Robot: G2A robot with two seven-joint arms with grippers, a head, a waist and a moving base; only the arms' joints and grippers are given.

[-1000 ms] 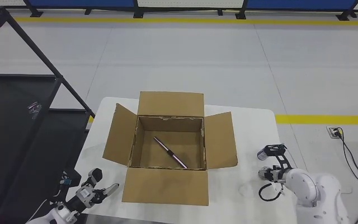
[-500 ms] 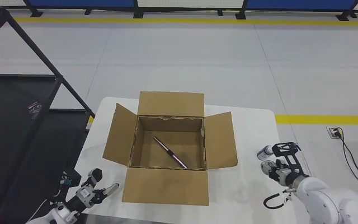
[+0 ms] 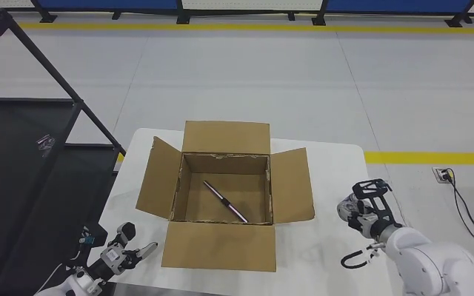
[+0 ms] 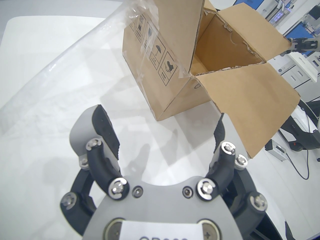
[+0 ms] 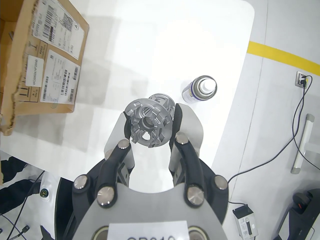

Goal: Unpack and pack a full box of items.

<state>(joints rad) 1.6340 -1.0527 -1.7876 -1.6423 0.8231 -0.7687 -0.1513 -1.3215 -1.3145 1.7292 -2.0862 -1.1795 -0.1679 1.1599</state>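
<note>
Right gripper is clamped on a grey metal part, a round toothed hub with a hole through its middle, one pad pressed to each side of it. From the top view this gripper sits over the right side of the white table, well apart from the box's right flap. Just beside the held part, a small spray can stands upright on the table, close to the right edge.

Farther left, the cardboard box stands in the middle of the table with all four flaps folded outward. A slim dark pen lies slantwise on its floor. White labels are stuck on the outer face of the box's right side wall.

Left gripper is over the near left corner of the table, its fingers spread wide with nothing between them, pointing at the box's near left corner. A strip of clear tape hangs loose from that side of the box.
</note>
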